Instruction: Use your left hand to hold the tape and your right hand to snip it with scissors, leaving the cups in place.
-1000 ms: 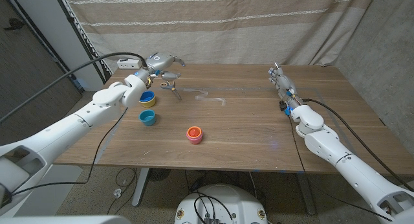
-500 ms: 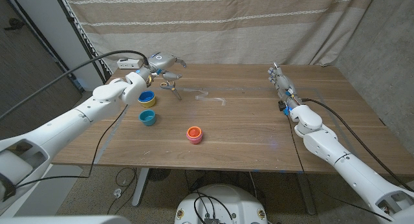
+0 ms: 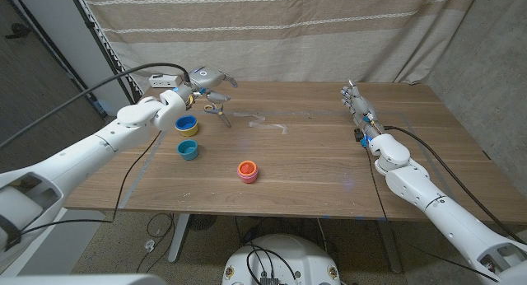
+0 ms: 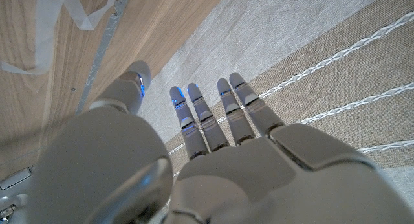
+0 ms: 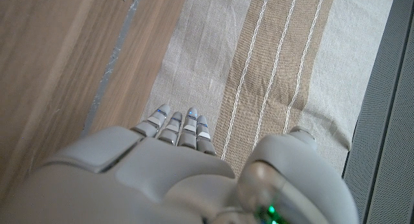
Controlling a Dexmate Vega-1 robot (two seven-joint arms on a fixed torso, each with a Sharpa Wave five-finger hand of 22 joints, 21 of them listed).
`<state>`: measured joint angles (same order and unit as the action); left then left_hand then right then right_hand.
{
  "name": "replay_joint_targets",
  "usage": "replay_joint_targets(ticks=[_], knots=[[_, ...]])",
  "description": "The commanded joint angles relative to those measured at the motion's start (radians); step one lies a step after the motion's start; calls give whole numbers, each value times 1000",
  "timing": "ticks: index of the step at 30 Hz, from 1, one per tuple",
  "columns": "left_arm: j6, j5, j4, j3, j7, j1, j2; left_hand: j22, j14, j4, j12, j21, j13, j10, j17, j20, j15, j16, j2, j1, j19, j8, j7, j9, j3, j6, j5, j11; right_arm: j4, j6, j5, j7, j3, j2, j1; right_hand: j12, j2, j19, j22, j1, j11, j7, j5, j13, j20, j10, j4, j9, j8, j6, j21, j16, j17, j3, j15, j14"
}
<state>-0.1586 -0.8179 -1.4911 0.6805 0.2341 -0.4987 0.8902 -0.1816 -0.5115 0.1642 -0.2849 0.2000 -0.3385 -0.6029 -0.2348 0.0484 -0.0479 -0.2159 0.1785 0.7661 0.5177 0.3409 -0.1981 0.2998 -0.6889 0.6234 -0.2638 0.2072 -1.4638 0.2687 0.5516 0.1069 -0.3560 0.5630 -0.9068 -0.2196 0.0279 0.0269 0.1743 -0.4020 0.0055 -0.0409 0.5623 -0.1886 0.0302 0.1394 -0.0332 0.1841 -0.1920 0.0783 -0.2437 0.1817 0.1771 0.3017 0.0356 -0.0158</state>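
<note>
Left hand (image 3: 207,77): fingers apart, holding nothing, above the metal scissors (image 3: 216,110). Clear tape strip (image 3: 262,121) lies flat on the wooden table (image 3: 313,165), just beyond those fingers. Right hand (image 3: 355,100): fingers straight, empty, well apart. Risk: left arm nudging the yellow-rimmed blue cup (image 3: 187,124) alongside. No legible writing.

Scissors (image 3: 216,112) beside clear tape (image 3: 262,120); three cups (image 3: 188,150).

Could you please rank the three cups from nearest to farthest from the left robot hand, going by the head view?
Measured from the left robot hand at the table's far left:
1. Yellow cup with blue inside, just in front of that hand, near the left edge.
2. Blue cup, a little closer to the robot.
3. Red-orange cup, toward the table's middle.
</note>
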Motion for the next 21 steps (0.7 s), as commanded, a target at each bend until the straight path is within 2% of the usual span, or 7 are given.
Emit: replay_joint_targets(ticks=[1,15,21], knots=[[5,-13,43,24,-14,34,-11,-2,-8,7,-6,4,-6,-10,-4,151,-179,1,-7,11,1,8,-1,2,-4,12,-11,0,-2,10,8,-1,5,-1,-9,-7,1,1,5,-10,0,-6,6,-3,22,6,7,1,-3,4,2,3,2,0,33,-4],[15,-36,62,41,8,41,-10,-2,-17,9,-9,5,-13,-17,-5,151,-179,1,-7,25,5,14,-7,4,-7,17,-16,-1,-10,7,7,7,7,0,-15,-6,2,-5,5,-12,-5,-6,7,-3,24,3,9,1,-3,4,10,2,2,0,33,-3],[23,-49,65,50,4,47,-11,-2,-14,12,-5,4,-20,-6,-5,152,-179,5,-18,64,0,15,-13,6,-21,5,-22,0,-15,4,8,12,9,1,-18,-6,2,-6,5,-12,-4,-5,7,-3,23,3,9,1,-3,3,12,2,2,0,33,-2]])
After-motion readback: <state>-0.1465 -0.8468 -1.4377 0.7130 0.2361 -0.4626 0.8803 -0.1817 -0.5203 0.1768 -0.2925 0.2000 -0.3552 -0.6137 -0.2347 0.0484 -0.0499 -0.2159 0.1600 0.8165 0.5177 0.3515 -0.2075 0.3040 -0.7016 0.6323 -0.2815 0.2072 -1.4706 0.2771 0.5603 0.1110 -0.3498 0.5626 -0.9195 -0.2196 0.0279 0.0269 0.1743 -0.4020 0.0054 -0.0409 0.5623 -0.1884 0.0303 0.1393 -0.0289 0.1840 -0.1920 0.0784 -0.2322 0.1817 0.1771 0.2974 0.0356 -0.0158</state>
